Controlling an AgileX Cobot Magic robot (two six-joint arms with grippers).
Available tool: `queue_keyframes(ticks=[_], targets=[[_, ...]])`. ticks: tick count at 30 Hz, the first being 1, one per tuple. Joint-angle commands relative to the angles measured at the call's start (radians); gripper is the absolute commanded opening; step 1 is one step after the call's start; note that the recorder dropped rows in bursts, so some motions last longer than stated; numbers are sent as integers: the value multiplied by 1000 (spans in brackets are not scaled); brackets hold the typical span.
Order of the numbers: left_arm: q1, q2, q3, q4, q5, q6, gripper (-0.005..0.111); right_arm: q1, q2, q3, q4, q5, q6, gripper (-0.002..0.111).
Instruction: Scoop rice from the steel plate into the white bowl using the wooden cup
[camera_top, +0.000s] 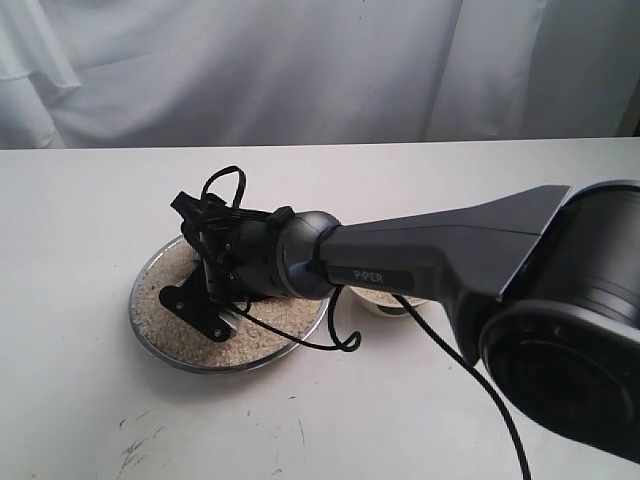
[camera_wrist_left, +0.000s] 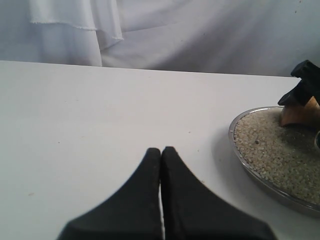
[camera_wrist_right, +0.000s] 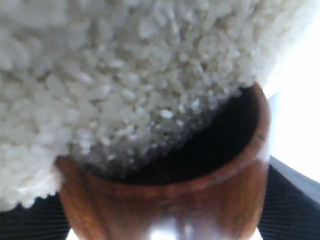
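Observation:
The steel plate (camera_top: 190, 364) lies left of centre on the table, covered with rice (camera_top: 168, 322). My right gripper (camera_top: 208, 290) reaches across from the right and is down over the plate. It is shut on the wooden cup (camera_wrist_right: 165, 200), whose tilted dark mouth is pressed into the rice (camera_wrist_right: 125, 75). The left wrist view shows the cup (camera_wrist_left: 300, 114) low in the plate (camera_wrist_left: 239, 152). The white bowl (camera_top: 380, 298) sits right of the plate, mostly hidden behind the right arm. My left gripper (camera_wrist_left: 161, 150) is shut on nothing, over bare table beside the plate.
A white cloth backdrop (camera_top: 300, 70) hangs behind the table. The right arm's black cable (camera_top: 330, 345) loops down over the plate's near right edge. Scuff marks (camera_top: 135, 445) show on the table near the front edge.

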Motion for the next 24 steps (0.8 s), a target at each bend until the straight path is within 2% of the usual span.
queue_keyframes(ticks=[1,24], targets=[[2,-4,5,-1,-7,-1,0,13,-21,7,88,-16,-13,0],[2,-4,5,-1,-7,-1,0,20,-53,7,210,-24,-2,0]])
